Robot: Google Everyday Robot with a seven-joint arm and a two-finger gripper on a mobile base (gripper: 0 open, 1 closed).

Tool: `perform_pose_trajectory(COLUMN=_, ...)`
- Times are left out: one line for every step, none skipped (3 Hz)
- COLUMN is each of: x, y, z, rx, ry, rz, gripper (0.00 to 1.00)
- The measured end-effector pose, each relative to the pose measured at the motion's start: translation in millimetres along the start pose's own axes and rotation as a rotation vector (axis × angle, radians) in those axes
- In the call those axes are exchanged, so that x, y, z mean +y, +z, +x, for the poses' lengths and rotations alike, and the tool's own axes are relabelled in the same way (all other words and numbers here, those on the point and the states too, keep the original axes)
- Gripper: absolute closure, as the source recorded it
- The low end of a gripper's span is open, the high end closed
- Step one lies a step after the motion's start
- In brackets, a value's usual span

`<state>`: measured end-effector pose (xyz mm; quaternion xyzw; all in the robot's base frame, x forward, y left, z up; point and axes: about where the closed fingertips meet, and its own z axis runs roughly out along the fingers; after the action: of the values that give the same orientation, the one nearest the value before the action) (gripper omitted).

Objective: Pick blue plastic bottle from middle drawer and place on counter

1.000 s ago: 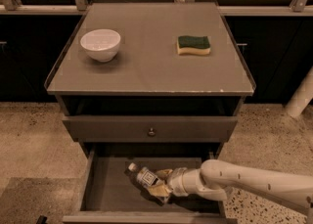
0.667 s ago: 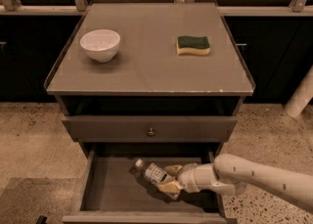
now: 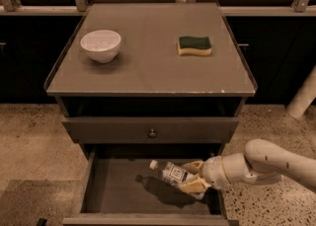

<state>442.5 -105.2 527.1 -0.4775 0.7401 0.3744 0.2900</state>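
Note:
The blue plastic bottle (image 3: 171, 172), clear with a white cap and white label, is tilted cap-up to the left and held above the floor of the open middle drawer (image 3: 118, 190); its shadow lies below it. My gripper (image 3: 192, 176) comes in from the right on a white arm and is shut on the bottle's lower end, with tan fingers (image 3: 193, 186) above and below it. The counter (image 3: 148, 67) is the grey-beige cabinet top above.
A white bowl (image 3: 100, 45) stands on the counter at the left and a green-and-yellow sponge (image 3: 194, 45) at the right. A shut drawer front with a round knob (image 3: 152, 133) sits just above the open drawer. A white post (image 3: 302, 96) stands at the right.
The gripper has lifted the bottle up and to the right, off the drawer floor; the arm has drawn back to the right.

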Motion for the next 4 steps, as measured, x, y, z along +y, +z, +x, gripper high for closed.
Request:
perform_pose_trajectory(x=21.3, y=-0.7, z=-4.8, rx=-0.006, ry=-0.006, rz=-0.080, gripper=1.00)
perform_pose_trajectory(x=21.4, y=-0.7, z=-4.9, rx=-0.006, ry=-0.006, rz=-0.080, gripper=1.00)
perform_pose_trajectory(x=35.9, y=-18.8, z=-29.9, rx=0.000, ry=-0.057, rz=-0.076, gripper=1.00)
perform_pose_trajectory(x=76.1, y=-35.4, z=-71.1, rx=0.065, ry=-0.097, rz=-0.078, gripper=1.00)
